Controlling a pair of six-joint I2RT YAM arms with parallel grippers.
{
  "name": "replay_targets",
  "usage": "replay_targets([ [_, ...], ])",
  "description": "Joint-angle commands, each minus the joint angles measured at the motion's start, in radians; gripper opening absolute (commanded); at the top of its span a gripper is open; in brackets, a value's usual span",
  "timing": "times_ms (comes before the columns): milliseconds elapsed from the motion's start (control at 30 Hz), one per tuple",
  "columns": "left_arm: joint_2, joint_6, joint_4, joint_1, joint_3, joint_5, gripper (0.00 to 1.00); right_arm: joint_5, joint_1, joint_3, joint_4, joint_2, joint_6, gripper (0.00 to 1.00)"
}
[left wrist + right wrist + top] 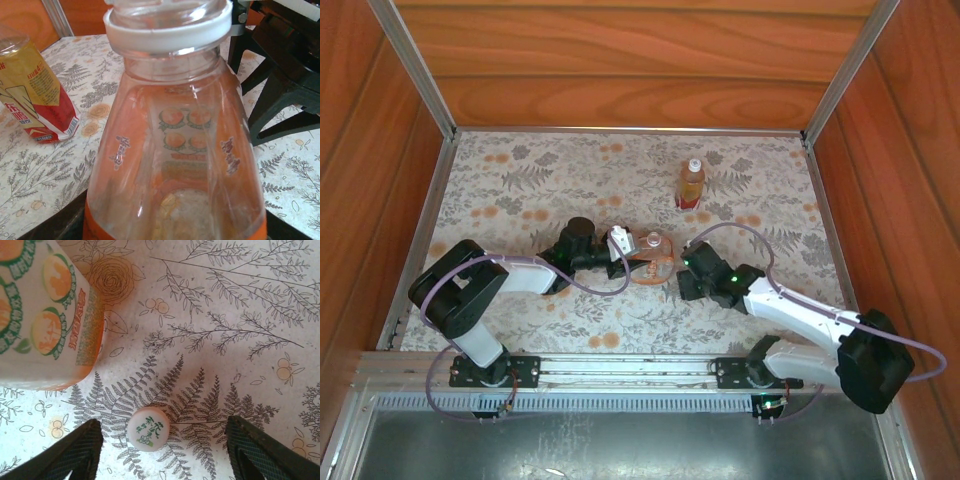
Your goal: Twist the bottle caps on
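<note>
The wide bottle [651, 258] stands mid-table with orange liquid low in it, and my left gripper [630, 254] is shut on its body. Up close its white neck ring [167, 31] sits at the top of the left wrist view. A whitish bottle cap [147, 428] with green print lies flat on the tablecloth. My right gripper [164, 424] is open around it, with a gap between the cap and each finger. This right gripper [686, 277] hangs just right of the wide bottle. The slim bottle [691, 185] stands upright farther back.
The table is covered by a floral cloth [520, 190] and boxed in by wooden walls [620, 70] at the back and sides. The wide bottle's label [40, 315] is close to my right gripper's left finger [75, 455]. Open cloth lies left and at the back.
</note>
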State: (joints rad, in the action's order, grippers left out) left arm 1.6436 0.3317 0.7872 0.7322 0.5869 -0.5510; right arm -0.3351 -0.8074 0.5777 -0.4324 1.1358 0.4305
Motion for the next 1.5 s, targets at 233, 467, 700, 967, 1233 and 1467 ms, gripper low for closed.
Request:
replay_targets([
  [233, 0.035, -0.008, -0.108, -0.014, -0.046, 0.042, 0.54, 0.001, -0.022, -0.007, -0.002, 0.048, 0.04, 0.59],
  [467, 0.045, -0.016, -0.108, -0.017, -0.04, 0.031, 0.54, 0.031, -0.029, -0.048, 0.061, 0.074, 0.062, 0.54],
  [700, 0.057, -0.011, -0.108, -0.017, -0.038, 0.031, 0.54, 0.031, -0.031, -0.038, 0.076, 0.122, 0.051, 0.48],
  [967, 0.061, -0.011, -0.108, -0.018, -0.037, 0.035, 0.54, 0.042, -0.036, -0.021, 0.096, 0.182, 0.048, 0.42],
  [1233, 0.067, -0.011, -0.109, -0.019, -0.035, 0.033, 0.54, 0.041, -0.041, -0.016, 0.083, 0.171, 0.05, 0.37],
  [1467, 0.077, -0.017, -0.109, -0.019, -0.03, 0.025, 0.54, 0.047, -0.045, -0.023, 0.094, 0.152, 0.057, 0.39],
])
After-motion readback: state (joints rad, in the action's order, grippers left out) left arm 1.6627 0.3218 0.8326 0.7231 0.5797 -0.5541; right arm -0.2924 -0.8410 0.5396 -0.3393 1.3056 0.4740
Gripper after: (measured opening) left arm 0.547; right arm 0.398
